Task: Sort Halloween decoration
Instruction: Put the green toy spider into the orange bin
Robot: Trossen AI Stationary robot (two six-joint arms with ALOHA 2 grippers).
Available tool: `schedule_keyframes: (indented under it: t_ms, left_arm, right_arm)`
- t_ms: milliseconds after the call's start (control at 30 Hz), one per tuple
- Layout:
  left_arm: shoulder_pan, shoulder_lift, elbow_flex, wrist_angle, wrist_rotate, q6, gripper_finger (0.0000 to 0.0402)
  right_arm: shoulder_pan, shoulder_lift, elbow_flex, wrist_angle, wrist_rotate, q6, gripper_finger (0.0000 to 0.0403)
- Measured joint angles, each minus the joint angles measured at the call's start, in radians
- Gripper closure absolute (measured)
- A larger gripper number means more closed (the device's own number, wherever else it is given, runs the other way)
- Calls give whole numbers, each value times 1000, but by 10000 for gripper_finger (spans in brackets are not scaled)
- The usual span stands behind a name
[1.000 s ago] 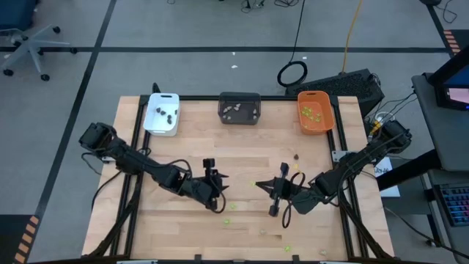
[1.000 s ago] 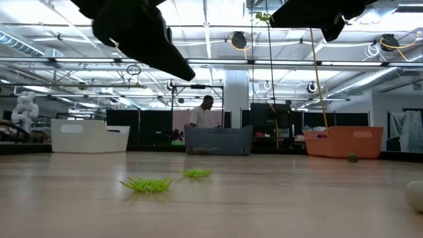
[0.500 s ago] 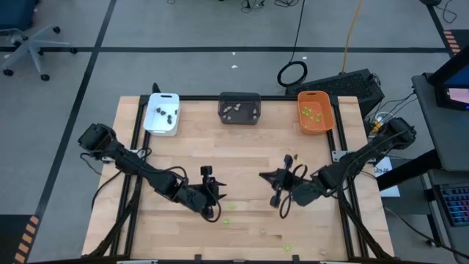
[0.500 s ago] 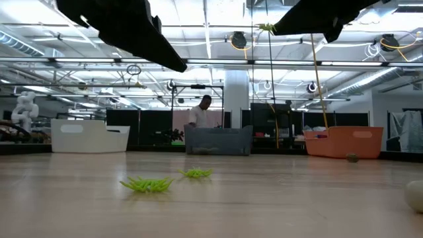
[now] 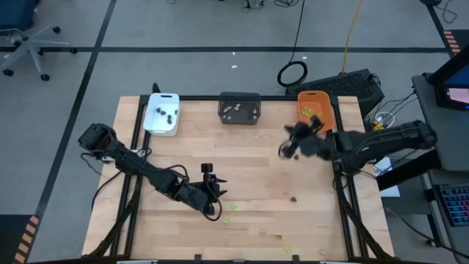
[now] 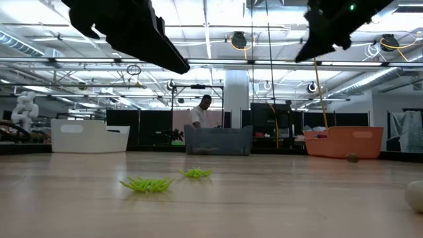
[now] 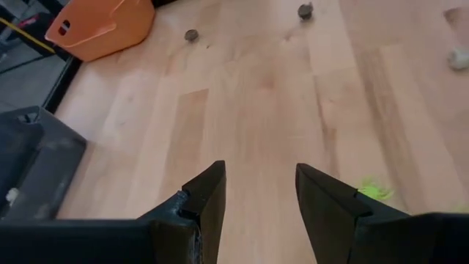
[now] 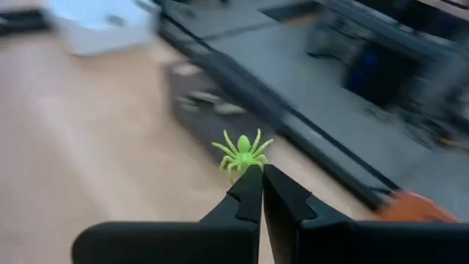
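- Three trays stand along the table's [image 5: 242, 169] far edge: a white tray [image 5: 163, 114] toward the left corner, a dark grey tray [image 5: 239, 108] at the middle, an orange tray [image 5: 316, 112] toward the right corner.
- White tray: holds several dark brown-black pieces [image 5: 170, 114].
- Dark grey tray: holds a few pale beige-grey pieces [image 5: 234, 111].
- Orange tray: holds lime green pieces [image 5: 314, 114].
- Right gripper [image 8: 259, 180]: raised above the table in its far right part, just in front of the orange tray; fingers pressed together on a lime green spider [image 8: 242, 154], which sticks up from the fingertips with its legs spread.
- Left gripper [image 7: 260, 183]: above the table's middle, toward the near edge; fingers apart with bare wood showing between them, nothing held.
- Loose lime green pieces [image 5: 231, 207]: on the wood near the left gripper, between it and the near edge; two show as flat spiders [image 6: 149, 184] in the low view. More green bits [image 5: 287, 247] lie close to the near edge, right of centre.
- Small dark round piece [image 5: 292, 198]: on the wood right of centre, well apart from the trays.
- Pale piece [image 5: 264, 232]: on the wood toward the near edge.
- One person [image 6: 200, 114]: stands in the room beyond the table, behind the dark grey tray in the low view.
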Motion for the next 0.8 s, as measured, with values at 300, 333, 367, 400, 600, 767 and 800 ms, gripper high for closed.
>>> schedule_keyframes:
  t_ms: [300,333,367,400,600,767,800]
  left_arm:
    - [45,0,0,0,0,54,240]
    - [50,0,0,0,0,58,240]
    - [55,0,0,0,0,59,240]
    - [61,0,0,0,0,61,240]
    - [76,0,0,0,0,80,240]
    - [78,0,0,-1,0,86,240]
    - [78,0,0,0,0,86,240]
  right_arm:
    - [-504,-105,0,-213,-125,-128,403]
    - [-559,-98,0,-208,-153,-156,403]
    - [-613,-88,0,-202,-178,-182,403]
    - [-660,-74,0,-191,-205,-208,403]
    - [-905,52,0,-168,-287,-334,403]
    - [-999,153,1,-156,-344,-385,403]
    - [-999,168,9,-155,-333,-381,403]
